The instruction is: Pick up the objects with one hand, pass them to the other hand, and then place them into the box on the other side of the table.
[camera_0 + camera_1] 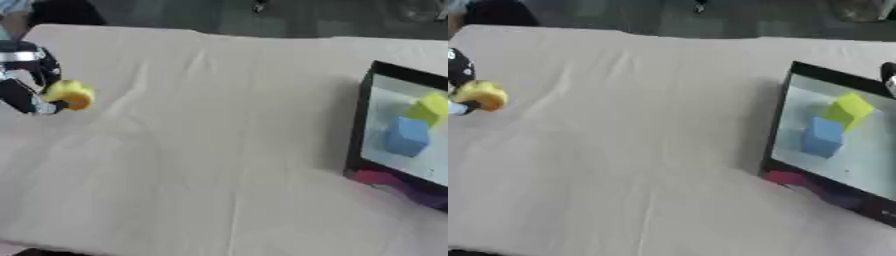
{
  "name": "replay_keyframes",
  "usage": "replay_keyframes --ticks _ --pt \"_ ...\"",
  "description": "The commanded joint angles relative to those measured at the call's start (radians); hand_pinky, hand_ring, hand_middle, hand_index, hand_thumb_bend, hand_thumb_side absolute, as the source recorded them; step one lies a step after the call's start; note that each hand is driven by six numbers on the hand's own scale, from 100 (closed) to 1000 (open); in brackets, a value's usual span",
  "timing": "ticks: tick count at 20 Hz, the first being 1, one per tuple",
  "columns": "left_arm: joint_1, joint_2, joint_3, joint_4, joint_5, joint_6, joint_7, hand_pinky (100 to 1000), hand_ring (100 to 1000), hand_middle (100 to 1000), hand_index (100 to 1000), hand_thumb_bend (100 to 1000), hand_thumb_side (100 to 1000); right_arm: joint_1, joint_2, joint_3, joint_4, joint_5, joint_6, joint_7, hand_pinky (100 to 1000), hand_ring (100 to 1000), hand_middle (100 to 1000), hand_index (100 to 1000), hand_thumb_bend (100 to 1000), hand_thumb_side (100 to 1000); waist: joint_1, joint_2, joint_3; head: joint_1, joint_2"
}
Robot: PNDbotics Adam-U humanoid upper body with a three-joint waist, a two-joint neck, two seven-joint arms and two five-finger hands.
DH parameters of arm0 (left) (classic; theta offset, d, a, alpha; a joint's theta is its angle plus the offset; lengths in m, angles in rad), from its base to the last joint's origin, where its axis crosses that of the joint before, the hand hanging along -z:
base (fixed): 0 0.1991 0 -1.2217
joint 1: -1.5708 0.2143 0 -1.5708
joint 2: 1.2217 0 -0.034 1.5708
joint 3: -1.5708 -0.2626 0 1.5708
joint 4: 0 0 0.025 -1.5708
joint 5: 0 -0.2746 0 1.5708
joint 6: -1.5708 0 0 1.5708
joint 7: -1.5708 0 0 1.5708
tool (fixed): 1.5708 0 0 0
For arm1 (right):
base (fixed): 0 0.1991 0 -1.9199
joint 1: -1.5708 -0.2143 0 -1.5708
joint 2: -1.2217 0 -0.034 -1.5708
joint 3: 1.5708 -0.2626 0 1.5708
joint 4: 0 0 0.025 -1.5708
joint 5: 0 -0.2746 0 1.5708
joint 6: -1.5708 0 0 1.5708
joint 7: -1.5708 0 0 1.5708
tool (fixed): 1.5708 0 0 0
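My left hand [26,82] is at the far left of the table, its fingers curled round a yellow and orange object [70,94] held well above the cloth. At the right side stands a black-rimmed box [357,130] with a pale floor. Inside it lie a blue cube [408,136] and a yellow-green cube [430,108], the yellow-green one farther back. A dark sliver at the right edge of the right eye view, above the box, may be my right hand [890,77]; its fingers do not show.
A wrinkled beige cloth [210,150] covers the table. A red and purple shape [389,182] lies against the outside of the box's near rim. The table's far edge runs along the top, with dark floor beyond.
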Motion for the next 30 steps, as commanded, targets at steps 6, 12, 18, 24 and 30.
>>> replay_keyframes --ticks 6,12,18,24,30 --pt "-0.01 -0.025 0.008 -0.091 0.032 -0.005 0.14 689 607 497 379 110 100 -0.021 -0.035 -0.01 -0.071 -0.012 -0.011 0.015 962 1000 931 905 295 457 -0.008 -0.024 0.001 -0.023 -0.022" --pt "-0.031 -0.116 -0.012 -0.107 -0.008 0.007 0.219 682 600 491 377 100 100 -0.063 -0.046 0.013 -0.154 -0.011 -0.002 0.06 960 1000 933 912 288 448 -0.012 -0.027 0.0 -0.031 -0.032" --pt "-0.043 -0.197 -0.029 -0.113 -0.063 0.02 0.285 679 596 490 378 100 100 -0.137 -0.056 0.058 -0.204 0.0 -0.009 0.142 957 1000 928 916 302 433 -0.015 -0.031 0.002 -0.031 -0.034" --pt "-0.045 -0.227 -0.038 -0.109 -0.097 0.018 0.314 678 595 489 379 100 100 -0.167 -0.057 0.073 -0.206 0.017 -0.02 0.188 956 1000 926 915 307 433 -0.016 -0.033 0.002 -0.031 -0.033" --pt "-0.043 -0.332 -0.052 -0.124 -0.107 0.014 0.381 667 582 479 381 100 100 -0.275 -0.045 0.175 -0.206 0.032 -0.053 0.256 952 1000 918 913 325 427 -0.023 -0.039 0.009 -0.039 -0.028"
